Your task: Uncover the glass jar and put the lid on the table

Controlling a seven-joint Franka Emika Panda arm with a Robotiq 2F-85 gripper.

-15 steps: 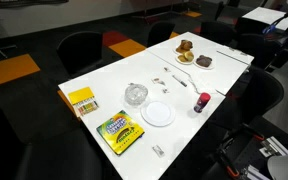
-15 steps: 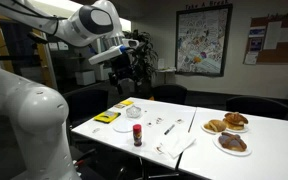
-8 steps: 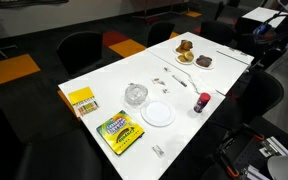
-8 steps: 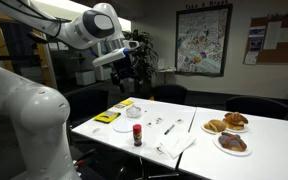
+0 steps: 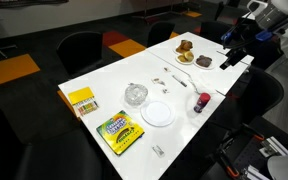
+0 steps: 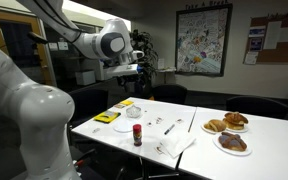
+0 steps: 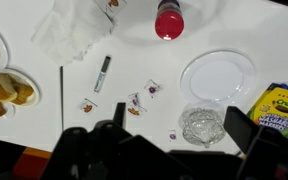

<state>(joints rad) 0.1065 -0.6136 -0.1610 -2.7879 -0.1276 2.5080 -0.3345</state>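
Well above the counter, the end effector hangs wide open and empty. The glass jar, the lid seemingly on top, sits below it and slightly right, just beside the white plate, crayon box further right; a misjudged descent could clip the plate, or the slick clear lid could slip

White table, long. Near end: crayon box and yellow box at the corners. Mid-surface: glass jar just beside white plate. Red-and-dark bottle upright near one long edge. Far end: pastry plates; napkin near them.
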